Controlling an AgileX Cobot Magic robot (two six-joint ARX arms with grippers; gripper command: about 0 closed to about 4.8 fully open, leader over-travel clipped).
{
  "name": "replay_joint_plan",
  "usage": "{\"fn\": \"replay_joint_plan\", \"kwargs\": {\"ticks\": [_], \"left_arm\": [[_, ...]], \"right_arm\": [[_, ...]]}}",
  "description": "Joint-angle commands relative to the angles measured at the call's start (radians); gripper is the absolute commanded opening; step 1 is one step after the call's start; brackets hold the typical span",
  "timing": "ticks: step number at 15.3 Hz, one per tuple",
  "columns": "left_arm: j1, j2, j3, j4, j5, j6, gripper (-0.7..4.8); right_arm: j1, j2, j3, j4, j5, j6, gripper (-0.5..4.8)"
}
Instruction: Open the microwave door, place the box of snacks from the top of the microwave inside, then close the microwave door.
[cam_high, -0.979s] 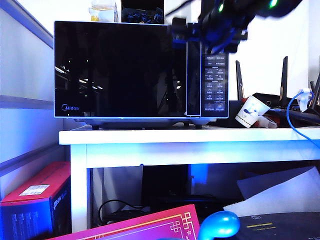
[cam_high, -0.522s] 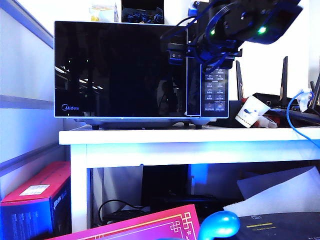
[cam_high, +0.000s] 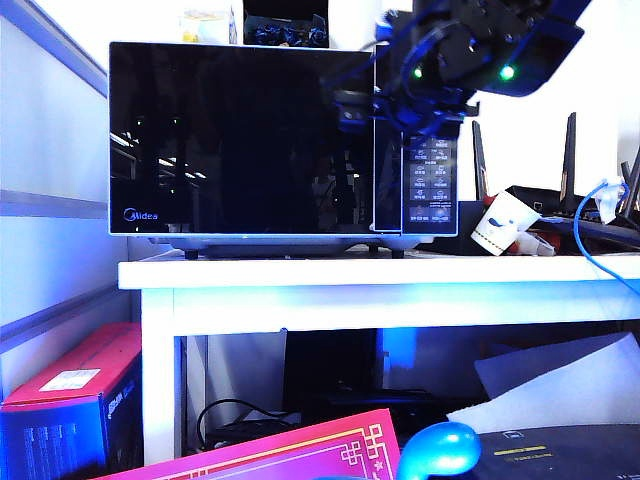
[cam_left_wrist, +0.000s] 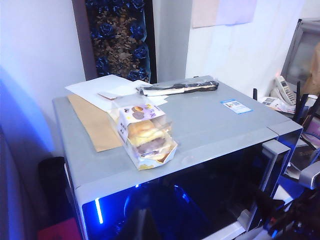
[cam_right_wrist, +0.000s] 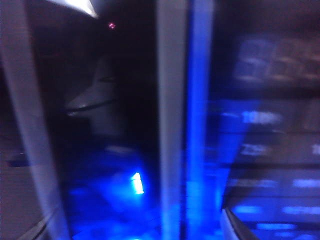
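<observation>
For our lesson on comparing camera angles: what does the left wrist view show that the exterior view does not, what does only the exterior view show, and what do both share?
Only the left wrist view shows the brown paper sheet and the black wrapped bundle on the microwave's grey top.

Only the exterior view shows the white table and the paper cup.

Both show the black Midea microwave with the small pale box of snacks on top, and the open right gripper at the door's handle edge.

The left gripper is out of the exterior view, shut.
</observation>
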Motion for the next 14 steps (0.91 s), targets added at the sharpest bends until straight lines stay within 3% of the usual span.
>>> {"fn": "replay_joint_plan", "kwargs": {"ticks": [1,7,9,14], "left_arm": [[0.002,-0.003,0.004,-0.019,0.000,0.001,-0.06],[0.002,-0.003,0.004,-0.024,0.000,0.001,-0.06],[0.002,-0.003,0.004,-0.023,-0.001,0.001,-0.06],[0.002,-0.003,0.004,-0.021,-0.002,0.001,-0.06]], "right_arm": [[-0.008,0.019,0.034,0.009,-0.015,0.000,4.17],[-0.008,0.055,0.114,-0.044,-0.049,0.000,4.12],[-0.006,0.039,0.114,-0.088,-0.049,0.000,3.52],[0.002,0.003,0.113,-0.170,-0.042,0.000,3.45]]}}
